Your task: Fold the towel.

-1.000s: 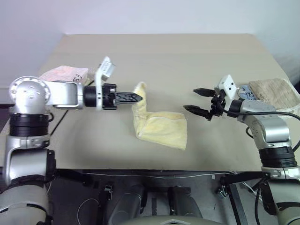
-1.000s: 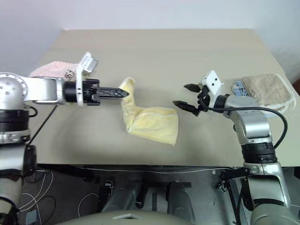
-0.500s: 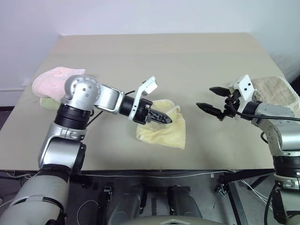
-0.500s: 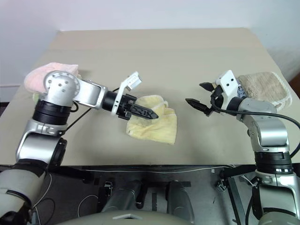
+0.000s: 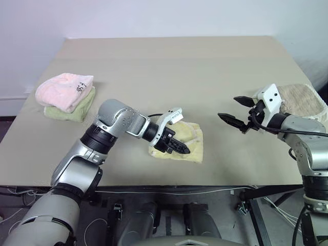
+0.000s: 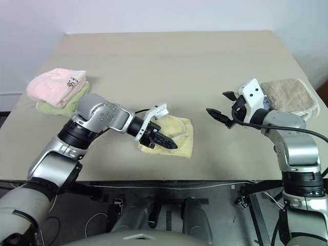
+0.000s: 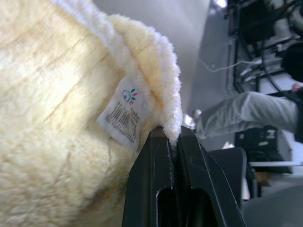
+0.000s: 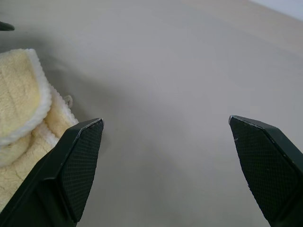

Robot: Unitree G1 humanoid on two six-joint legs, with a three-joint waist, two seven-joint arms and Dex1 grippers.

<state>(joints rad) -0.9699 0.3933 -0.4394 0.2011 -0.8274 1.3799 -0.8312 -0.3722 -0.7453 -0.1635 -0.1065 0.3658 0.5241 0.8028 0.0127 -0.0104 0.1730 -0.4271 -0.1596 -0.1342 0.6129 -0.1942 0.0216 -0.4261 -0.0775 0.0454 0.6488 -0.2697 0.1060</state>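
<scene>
The towel point(image 5: 183, 142) is my worry right now. My left gripper point(image 6: 163, 140) is pinched tight on its hem, with the fluffy whitish edge squeezed right between the fingertips point(image 7: 165, 142) and the little care tag point(image 7: 122, 116) just beside them. The gripper is angled down over the near-middle of the table point(image 5: 205, 66), and the towel lies under it as a small yellow bundle, already doubled over on itself.

My right gripper point(image 5: 241, 111) hangs just above the table with its jaws spread wide and nothing in them, off to the right of the bundle and apart from it.

What could go wrong, as I see it:

- The pinch is only on the very edge of the hem (barely any cloth past the tips), so a quick pull could let it slip out and the layer would flop wherever.
- If I let go here without laying the edge flat, the top layer probably springs back and the fold ends up lumpy or skewed.
- Dragging the gripper low could shove the whole bundle toward the near table edge, since nothing pins it down.
- The beige towel point(image 5: 302, 100) sits right behind my right arm, so swinging back carelessly might snag it.

The pink towel point(image 5: 64, 89) on the green one point(image 5: 66, 111) at far left is well out of the way.
</scene>
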